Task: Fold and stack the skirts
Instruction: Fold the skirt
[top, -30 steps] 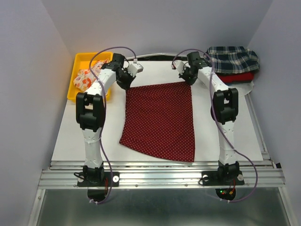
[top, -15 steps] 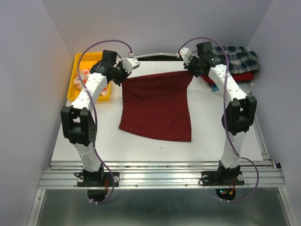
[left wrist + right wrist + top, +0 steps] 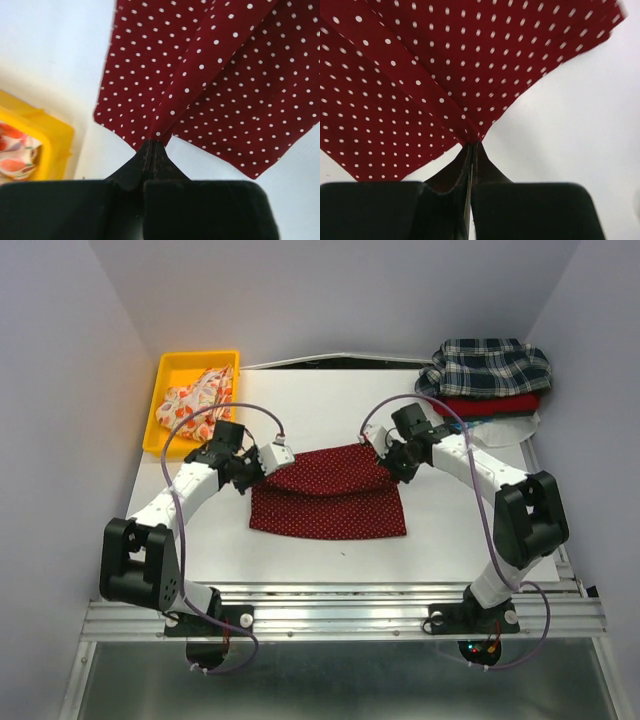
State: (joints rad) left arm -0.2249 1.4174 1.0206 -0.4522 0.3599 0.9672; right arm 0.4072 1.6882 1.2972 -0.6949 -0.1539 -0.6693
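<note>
left pincer [image 3: 151, 143], right pincer [image 3: 474, 144] clamped on dark red white-dotted cloth skirt [image 3: 330, 512] corners | lower level, taut, onto near hem

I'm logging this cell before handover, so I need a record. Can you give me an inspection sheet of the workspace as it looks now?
Surface: white table top, flat.
Job's things: dark red skirt with white dots mid-table, its far edge lifted and drawn toward the near edge; navy, green and white plaid skirt lying on a plain red skirt at far right; cream skirt with orange-red blobs bunched in a yellow plastic bin at far left.
Clutter: nothing seen.
Grippers: left gripper and right gripper each shut on a corner of the dotted skirt.
Cables: purple cables loop above both arms.
Surroundings: pale walls; metal rail at the near edge.
</note>
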